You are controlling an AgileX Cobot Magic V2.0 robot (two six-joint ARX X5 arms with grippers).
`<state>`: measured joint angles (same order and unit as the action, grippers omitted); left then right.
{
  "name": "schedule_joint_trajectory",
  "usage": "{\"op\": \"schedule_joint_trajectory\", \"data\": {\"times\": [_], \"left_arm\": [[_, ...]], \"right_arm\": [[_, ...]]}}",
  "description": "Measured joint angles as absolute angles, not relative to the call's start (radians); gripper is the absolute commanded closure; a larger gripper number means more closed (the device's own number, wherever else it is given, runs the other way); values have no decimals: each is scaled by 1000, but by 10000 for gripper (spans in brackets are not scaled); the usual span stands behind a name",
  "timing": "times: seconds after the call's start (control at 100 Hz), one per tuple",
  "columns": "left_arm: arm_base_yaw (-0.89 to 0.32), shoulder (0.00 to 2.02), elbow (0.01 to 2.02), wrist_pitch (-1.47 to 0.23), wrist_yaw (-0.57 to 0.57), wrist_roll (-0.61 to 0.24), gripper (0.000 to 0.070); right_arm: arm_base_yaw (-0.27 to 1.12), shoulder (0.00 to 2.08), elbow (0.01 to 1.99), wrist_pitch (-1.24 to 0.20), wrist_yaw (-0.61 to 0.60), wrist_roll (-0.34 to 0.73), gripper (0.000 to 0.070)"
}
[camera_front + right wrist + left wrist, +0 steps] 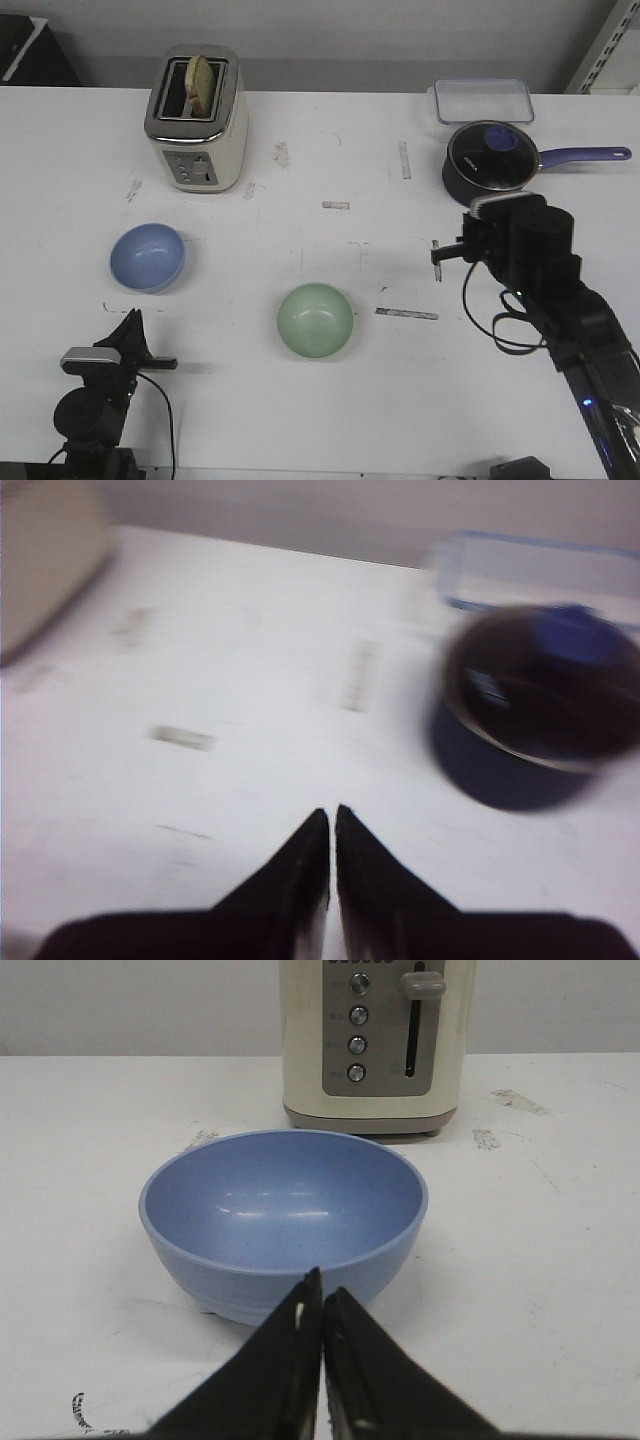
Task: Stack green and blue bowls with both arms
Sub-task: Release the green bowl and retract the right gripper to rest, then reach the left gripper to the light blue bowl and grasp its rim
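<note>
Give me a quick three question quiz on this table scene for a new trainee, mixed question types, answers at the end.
1. True or false: the blue bowl is already stacked inside the green bowl.
2. Multiple choice: what does the left wrist view show right behind the blue bowl? A) saucepan B) toaster C) clear container
3. Fill in: the left gripper and the right gripper both have their fingers ____.

Key:
1. False; the bowls sit apart on the table.
2. B, the toaster.
3. Closed, and neither grips anything.
</note>
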<state>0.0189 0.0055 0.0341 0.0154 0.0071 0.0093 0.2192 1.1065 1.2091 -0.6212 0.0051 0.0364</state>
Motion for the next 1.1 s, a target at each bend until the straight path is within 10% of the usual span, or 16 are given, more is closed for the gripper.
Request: {"op": "schedule_joint_trajectory", "data": {"times": [0.69, 1.1], "left_arm": [[19, 9, 62, 194, 6, -25, 699], [19, 471, 771, -84, -25, 9, 649]], "right_arm": [[17, 634, 574, -407, -1, 7, 700], [17, 631, 574, -352, -1, 7, 700]]}}
